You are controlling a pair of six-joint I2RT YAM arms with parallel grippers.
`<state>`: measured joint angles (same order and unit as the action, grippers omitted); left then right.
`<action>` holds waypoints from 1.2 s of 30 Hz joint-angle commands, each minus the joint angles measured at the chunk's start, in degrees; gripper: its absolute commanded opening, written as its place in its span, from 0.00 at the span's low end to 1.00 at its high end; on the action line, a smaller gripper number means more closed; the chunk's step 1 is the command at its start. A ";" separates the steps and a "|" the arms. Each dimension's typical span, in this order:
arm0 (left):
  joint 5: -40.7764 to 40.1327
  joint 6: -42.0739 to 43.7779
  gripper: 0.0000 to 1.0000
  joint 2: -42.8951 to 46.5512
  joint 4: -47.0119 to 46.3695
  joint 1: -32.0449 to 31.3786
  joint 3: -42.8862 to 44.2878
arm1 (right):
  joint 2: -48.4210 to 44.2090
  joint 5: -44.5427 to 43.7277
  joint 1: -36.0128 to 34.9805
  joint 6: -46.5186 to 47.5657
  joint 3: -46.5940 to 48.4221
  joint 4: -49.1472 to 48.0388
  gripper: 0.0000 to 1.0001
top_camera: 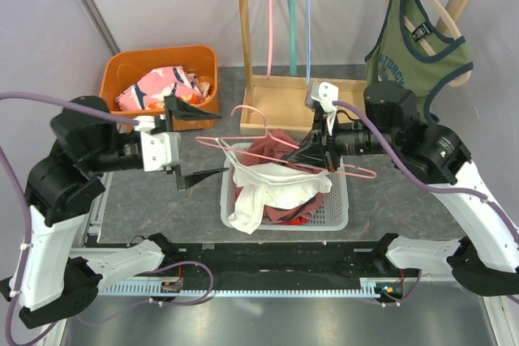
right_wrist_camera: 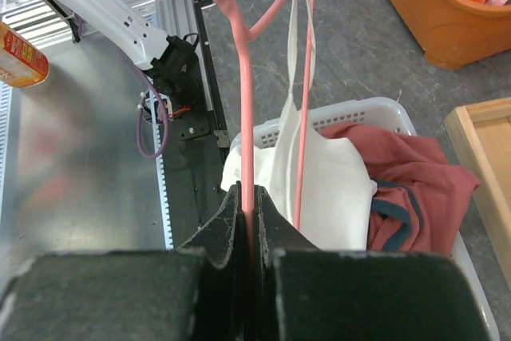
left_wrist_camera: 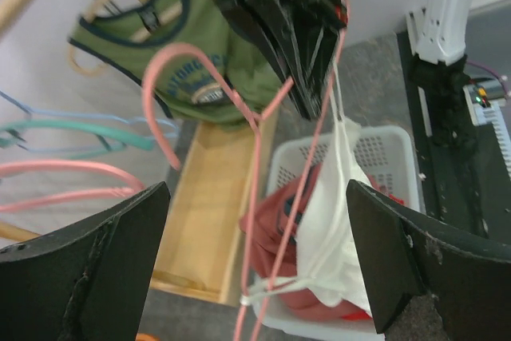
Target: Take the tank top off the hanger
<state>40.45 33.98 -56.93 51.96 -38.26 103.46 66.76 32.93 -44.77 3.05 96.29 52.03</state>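
The right hand point(right_wrist_camera: 249, 215) is shut tight on the pink hanger point(right_wrist_camera: 246, 117). It pinches the thin bar between its two fingers. From that grip the hanger sticks out toward the other arm. From above it lies almost flat, with its long side going from right to left over the basket point(top_camera: 339, 216). The white top point(top_camera: 259, 188) hangs from the hanger. One thin strap goes up over the bar near the right hand, and another loops round the low end. The rest of the cloth sags down into the basket and lies on some red clothes. The left hand point(top_camera: 220, 143) is open as wide as it goes and holds nothing. It sits just left of the hanger's tip and points along the bar. So the top is to the right of this hand and a little lower, right in front of its open fingers point(left_wrist_camera: 80, 269). The left hand is the free one and the near one, so I think it should do the pulling. It could reach in, pinch the white cloth and draw it back along the bar toward itself. The right hand would hold the hanger. The thin straps may catch on the tip or the hook as they slide.
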 commanded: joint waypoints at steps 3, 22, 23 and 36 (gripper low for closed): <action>-1.78 -1.46 0.99 3.49 1.91 0.38 -3.96 | -4.01 3.10 -0.31 2.40 1.71 -1.05 0.00; 4.82 -2.07 0.91 -4.77 5.34 0.38 -4.67 | -4.80 8.64 -0.31 3.72 0.74 -2.46 0.00; 4.38 -1.99 0.91 -4.77 5.34 0.38 -4.93 | -4.63 9.43 -0.31 3.54 1.00 -2.90 0.00; 4.73 -3.65 0.22 -5.48 5.87 0.38 -4.32 | -3.31 9.26 -0.31 3.98 1.53 -4.57 0.00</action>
<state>43.66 32.77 -62.08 57.58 -38.00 97.82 63.07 40.64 -44.84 5.85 95.85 51.31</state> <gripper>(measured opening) 0.182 0.035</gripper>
